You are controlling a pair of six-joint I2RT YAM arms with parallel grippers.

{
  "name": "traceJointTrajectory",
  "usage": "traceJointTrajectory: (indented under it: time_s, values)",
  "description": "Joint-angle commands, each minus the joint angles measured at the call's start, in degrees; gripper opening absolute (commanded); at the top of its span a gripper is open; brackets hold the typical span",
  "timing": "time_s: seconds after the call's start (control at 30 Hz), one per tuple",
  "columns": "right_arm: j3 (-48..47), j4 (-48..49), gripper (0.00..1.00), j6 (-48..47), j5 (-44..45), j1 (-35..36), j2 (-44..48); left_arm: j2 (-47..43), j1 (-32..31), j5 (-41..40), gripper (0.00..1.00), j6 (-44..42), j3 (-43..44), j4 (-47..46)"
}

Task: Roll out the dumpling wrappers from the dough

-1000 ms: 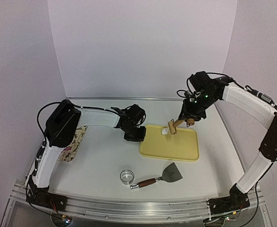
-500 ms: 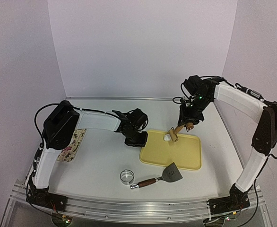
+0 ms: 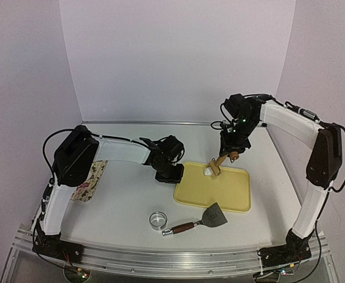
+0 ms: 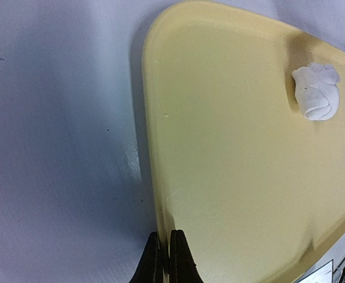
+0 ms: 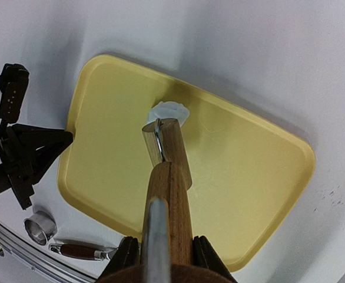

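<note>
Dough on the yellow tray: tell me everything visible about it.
The dough lump is small, white and matte, with soft folds and creases. It is a rounded blob, not yet flattened. It sits alone on the yellow tray, near its far edge. The end of the wooden rolling pin, held in the right pincer, hangs right at it. Whether they touch cannot be told.
</note>
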State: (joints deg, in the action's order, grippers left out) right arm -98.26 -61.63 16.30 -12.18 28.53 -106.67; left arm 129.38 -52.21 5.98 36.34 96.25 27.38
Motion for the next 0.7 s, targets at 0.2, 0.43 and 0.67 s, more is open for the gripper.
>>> traceJointTrajectory:
  time_s: [0.2, 0.43, 0.67]
  values:
    - [-4.8, 1.5, 0.00, -3.0, 0.8, 0.1, -3.4, -1.1, -0.9, 0.9, 0.00, 0.7, -1.4, 2.5]
    - [-5.2, 2.0, 0.00, -3.5, 0.7, 0.1, -5.0, -1.1, -0.9, 0.8, 0.00, 0.7, -1.3, 2.6]
    - [-4.9, 2.2, 0.00, -4.0, 1.1, 0.1, -6.2, -1.2, -0.9, 0.8, 0.00, 0.7, -1.3, 2.6]
